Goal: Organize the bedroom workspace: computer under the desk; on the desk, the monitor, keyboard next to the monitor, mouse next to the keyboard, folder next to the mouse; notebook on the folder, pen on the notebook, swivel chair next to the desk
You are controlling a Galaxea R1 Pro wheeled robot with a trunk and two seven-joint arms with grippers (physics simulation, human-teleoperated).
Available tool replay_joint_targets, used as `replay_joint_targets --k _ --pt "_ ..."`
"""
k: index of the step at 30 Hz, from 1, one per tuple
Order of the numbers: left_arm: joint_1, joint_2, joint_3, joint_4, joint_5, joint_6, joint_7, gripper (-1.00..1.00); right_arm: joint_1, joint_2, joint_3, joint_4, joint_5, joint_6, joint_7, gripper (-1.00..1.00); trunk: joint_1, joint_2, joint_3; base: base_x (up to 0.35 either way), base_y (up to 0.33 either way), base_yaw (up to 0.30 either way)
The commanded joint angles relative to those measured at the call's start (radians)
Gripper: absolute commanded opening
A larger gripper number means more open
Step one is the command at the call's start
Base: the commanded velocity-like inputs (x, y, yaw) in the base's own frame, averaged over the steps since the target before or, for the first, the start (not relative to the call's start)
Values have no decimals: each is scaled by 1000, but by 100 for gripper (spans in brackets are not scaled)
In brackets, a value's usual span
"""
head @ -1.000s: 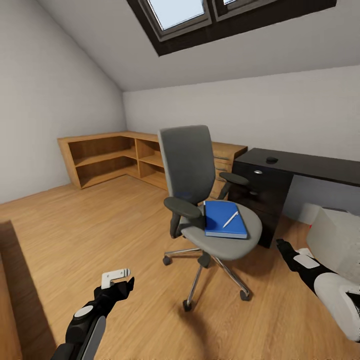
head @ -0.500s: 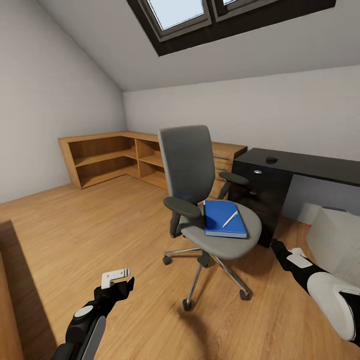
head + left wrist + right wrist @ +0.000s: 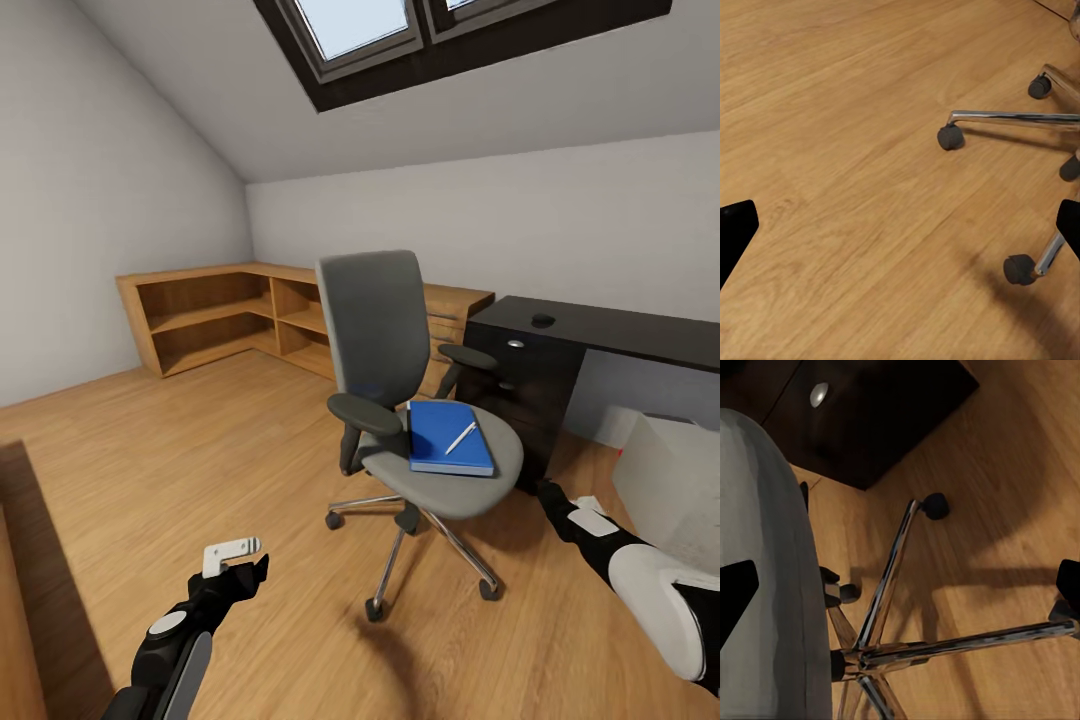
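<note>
The grey swivel chair (image 3: 400, 400) stands mid-room, left of the black desk (image 3: 600, 335). On its seat lies a flat blue cover (image 3: 448, 438), folder or notebook, I cannot tell which, with a white pen (image 3: 461, 438) on top. A small dark mouse (image 3: 543, 320) sits on the desk. My right gripper (image 3: 548, 490) is open, just right of the seat and below its edge; its wrist view looks under the seat (image 3: 765, 585) at the chrome legs (image 3: 945, 646). My left gripper (image 3: 250, 562) hangs open over the floor left of the chair base (image 3: 1005, 118).
A pale grey boxy unit (image 3: 668, 480) rests on the floor at the right, beside the desk. Wooden corner shelves (image 3: 220, 315) line the far walls behind the chair. Open wooden floor (image 3: 150, 450) spreads to the left. A dark edge (image 3: 20, 600) borders the near left.
My right arm has slid left and slightly forward, bringing its gripper closer to the chair seat. The left arm, chair and camera have stayed still.
</note>
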Motion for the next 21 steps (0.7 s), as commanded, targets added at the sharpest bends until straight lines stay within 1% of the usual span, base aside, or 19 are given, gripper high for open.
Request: replay_joint_targets --k 1,4,9,13,14,16,17,21 --pt "0 0 -1 -1 10 4 9 100 0 34 -7 3 4 2 2 100 0 0 -1 0 0 0" --pt "0 0 -1 -1 10 4 9 100 0 42 -7 4 5 2 2 100 0 0 -1 0 0 0" --pt "0 0 -1 -1 10 4 9 100 0 46 -6 6 5 2 9 100 0 0 -1 0 0 0" --pt "0 0 -1 -1 10 4 9 100 9 49 -5 6 6 8 60 100 0 0 -1 0 0 0" --pt "0 0 -1 -1 10 4 9 100 17 51 -5 6 6 19 92 100 0 0 -1 0 0 0" --pt "0 0 -1 -1 10 4 9 100 26 52 -5 5 7 34 124 100 0 0 -1 0 0 0" --pt "0 0 -1 -1 10 4 9 100 32 52 -5 5 8 47 154 100 0 0 -1 0 0 0" --pt "0 0 -1 -1 10 4 9 100 39 51 -5 5 9 71 197 100 0 0 -1 0 0 0"
